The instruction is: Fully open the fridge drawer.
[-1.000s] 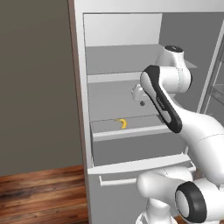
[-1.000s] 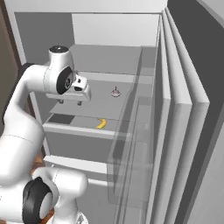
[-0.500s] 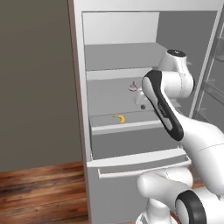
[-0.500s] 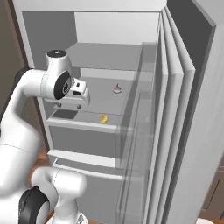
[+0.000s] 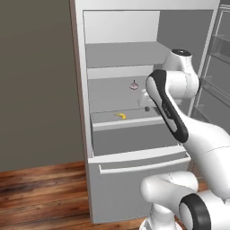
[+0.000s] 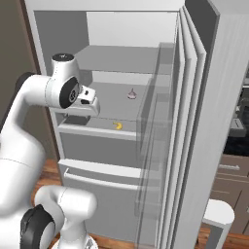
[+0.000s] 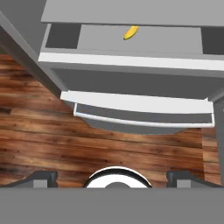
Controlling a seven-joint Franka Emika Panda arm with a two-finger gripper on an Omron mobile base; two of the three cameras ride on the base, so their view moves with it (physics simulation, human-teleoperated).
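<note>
A simulated fridge stands open, its door point(image 6: 194, 146) swung aside at 3 o'clock in the right base view so the arm can reach the shelves. The fridge drawer point(image 5: 130, 134) sits at the centre of the left base view, its pale rim proud of the shelf above, apparently partly slid out, and a banana point(image 5: 120, 116) lies inside it towards 9 o'clock of the bin. The same drawer point(image 6: 97, 146) and banana point(image 6: 117, 125) appear left of centre in the right base view; from the hand camera the drawer point(image 7: 131, 74) runs across the upper half, the banana point(image 7: 130, 32) at 12 o'clock. Below it is the larger front panel with its long bar handle point(image 5: 141, 167). A small pinkish object point(image 5: 133, 85) rests on the shelf above. The arm rises from the base, elbow bent high, and carries the gripper point(image 5: 144, 99) over the floor in front of the drawer's middle, pointing down and outward. The gripper point(image 7: 111, 176) has its tips wide apart and holds nothing
</note>
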